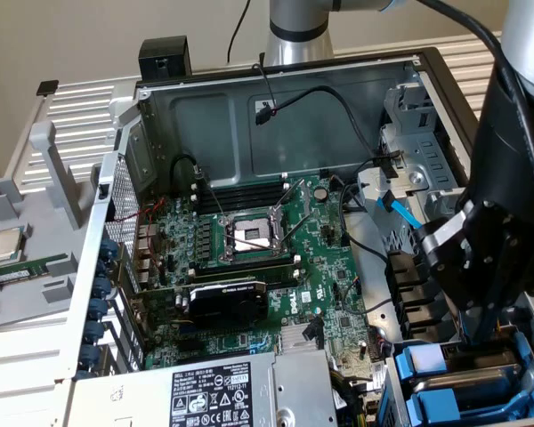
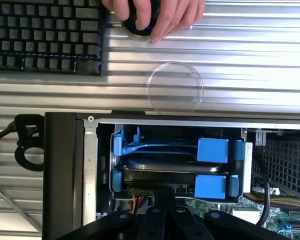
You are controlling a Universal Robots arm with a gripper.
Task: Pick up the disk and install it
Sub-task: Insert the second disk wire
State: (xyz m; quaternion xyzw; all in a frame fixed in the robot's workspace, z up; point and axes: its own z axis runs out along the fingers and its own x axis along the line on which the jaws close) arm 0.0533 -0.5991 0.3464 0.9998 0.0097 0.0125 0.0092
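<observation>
1. We see the gripper (image 2: 162,220) nearest the wrist camera, dark housing with jaws pressed together, nothing pinched between them that we can make out.
2. Just past it sits the drive bay (image 2: 102,165) of the open computer case (image 1: 276,80), at the case's near corner on the exterior view's right.
3. In the bay we see the disk (image 2: 165,162), silver body in a blue plastic carrier frame, seated in the upper slot, with blue tabs at its end.
4. A second blue-framed drive (image 2: 160,179) lies directly below it, touching or nearly so; we cannot tell which.
5. In the exterior view the arm (image 1: 507,205) hangs over that bay corner, its black wrist covering only the far part of the drives; blue tabs (image 1: 423,360) show beneath it.
6. Mid-case: motherboard (image 1: 258,258) with open CPU socket (image 1: 252,236), black graphics card (image 1: 227,298), power supply label (image 1: 218,396) at the near edge.
7. Outside the case, on the ribbed metal worktop (image 2: 240,55): a clear round disc (image 2: 175,87), then a black keyboard (image 2: 45,35).
8. At the worktop's far edge a person's hand (image 2: 160,15) rests on a round blue-black knob (image 2: 140,25).
9. A processor chip (image 1: 4,245) lies on a grey stand, exterior view's left.
</observation>
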